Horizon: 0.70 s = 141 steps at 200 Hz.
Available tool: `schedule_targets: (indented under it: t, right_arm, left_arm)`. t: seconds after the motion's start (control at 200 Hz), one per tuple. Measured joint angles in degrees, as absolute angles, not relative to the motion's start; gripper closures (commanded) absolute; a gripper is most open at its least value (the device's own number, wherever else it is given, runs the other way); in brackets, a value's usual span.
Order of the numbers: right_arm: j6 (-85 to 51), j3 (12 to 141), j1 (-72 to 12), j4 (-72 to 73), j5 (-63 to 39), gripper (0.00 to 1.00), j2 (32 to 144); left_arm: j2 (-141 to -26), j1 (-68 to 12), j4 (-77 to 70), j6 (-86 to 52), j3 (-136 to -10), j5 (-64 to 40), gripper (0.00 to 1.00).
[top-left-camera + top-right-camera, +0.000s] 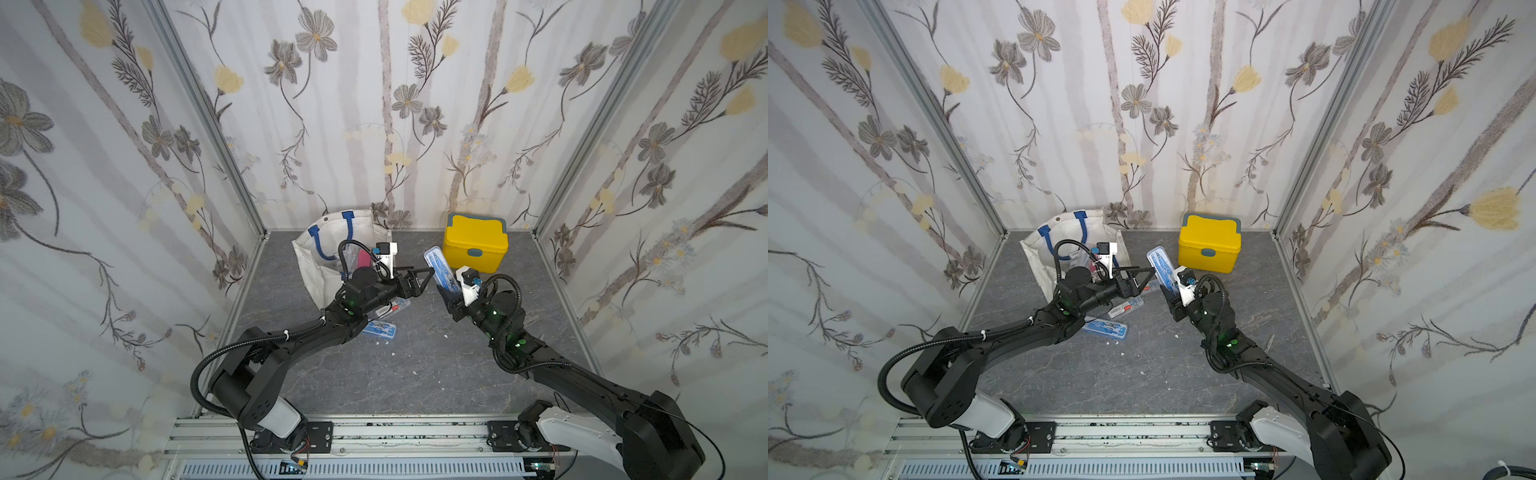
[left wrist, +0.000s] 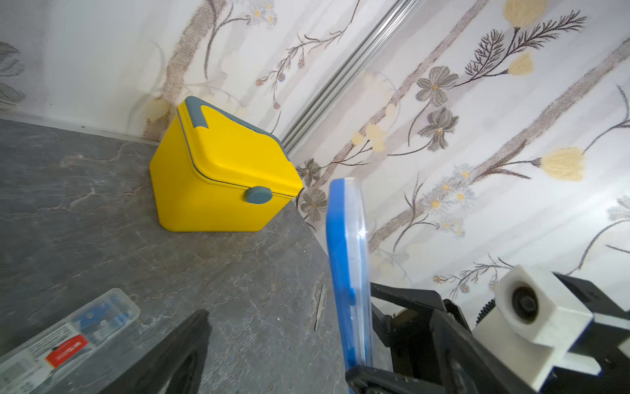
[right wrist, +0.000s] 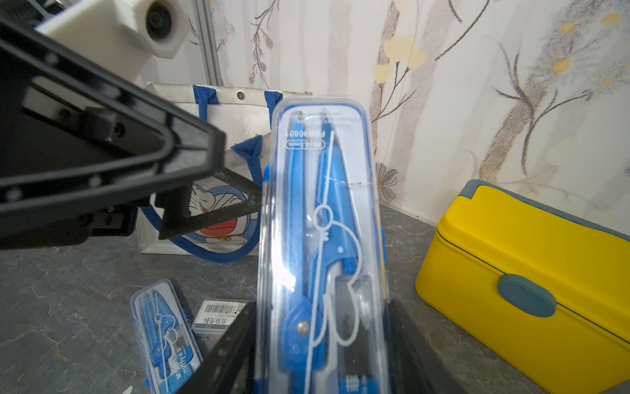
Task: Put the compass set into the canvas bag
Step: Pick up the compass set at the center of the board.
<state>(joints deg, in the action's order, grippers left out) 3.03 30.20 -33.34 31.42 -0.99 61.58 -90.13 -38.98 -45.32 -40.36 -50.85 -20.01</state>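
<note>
Blue compass set [image 3: 324, 238], "0.5mm" lid label

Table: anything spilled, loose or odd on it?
Yes. Small white scraps lie scattered across the middle of the grey table, and a thin grey pin lies loose on the yellow box side. Both look like debris; what they came from can't be told.

The grey table [image 1: 415, 374] carries the canvas bag [image 1: 309, 255] centre-left, a yellow box [image 1: 475, 243] centre-right, and a blue plastic case [image 1: 382, 331] and a labelled case [image 1: 395, 308] lower down.
</note>
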Motion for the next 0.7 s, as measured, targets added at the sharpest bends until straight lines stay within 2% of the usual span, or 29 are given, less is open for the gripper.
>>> schedule_targets:
  t: [0.245, 0.6, 0.704]
  right_arm:
    - [1.93, 30.09, -33.23, 31.24, -0.95, 0.58, 60.31]
    - [0.49, 30.13, -33.21, 31.38, -1.15, 0.58, 61.21]
    - [0.47, 30.37, -33.21, 31.44, -1.21, 0.58, 61.69]
  left_arm:
    - [-97.01, -40.62, -53.10, -44.53, -54.98, -23.53, 0.15]
    - [-99.04, -41.39, -55.99, -45.60, -56.55, -23.68, 0.52]
    - [-99.44, -41.52, -56.14, -45.63, -56.55, -23.55, 0.59]
